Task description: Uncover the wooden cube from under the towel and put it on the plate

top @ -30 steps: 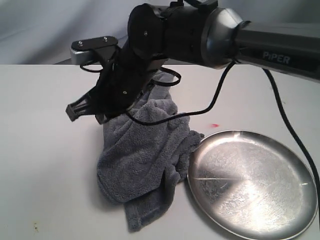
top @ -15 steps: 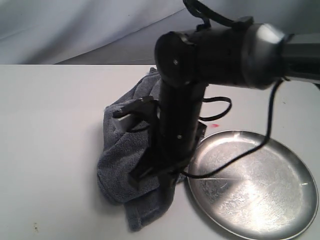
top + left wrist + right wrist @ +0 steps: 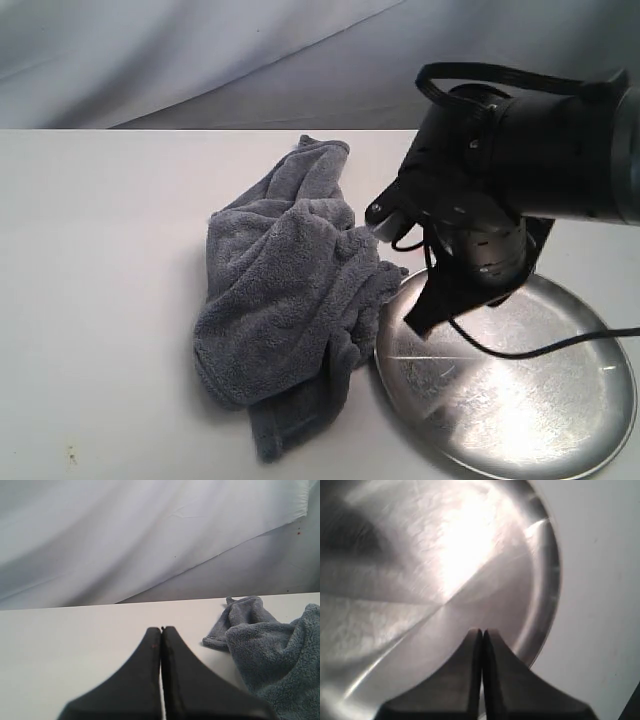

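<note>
Right claw (image 3: 481, 630): fingers pressed flat together, nothing between them. In its wrist view the tips hang over the plate (image 3: 445, 555), close to the rim, with bare bench (image 3: 600, 580) beyond that rim. In the exterior view we see the right arm (image 3: 510, 170) leaning in over the plate's 11 o'clock part, its dark tip pointing down at the metal; we cannot tell if it touches. A black cable (image 3: 540, 345) loops from the arm across the dish.

Left claw (image 3: 161, 628): also closed tight, holding nothing, over bare bench, with the towel (image 3: 280, 665) near but apart from the tips.

Plate (image 3: 520, 410): shiny, brushed, at 4 o'clock on the bench (image 3: 100, 250).

Towel (image 3: 280, 300): a bunched grey-blue heap at the plate's 9 o'clock, its fluffy edge touching the rim at about 10 o'clock and one hemmed corner trailing toward 6 o'clock.

Wooden cube: we cannot see it in any view, so we cannot tell where it lies.

Pale backdrop cloth (image 3: 200, 50) at 12 o'clock behind the bench.
</note>
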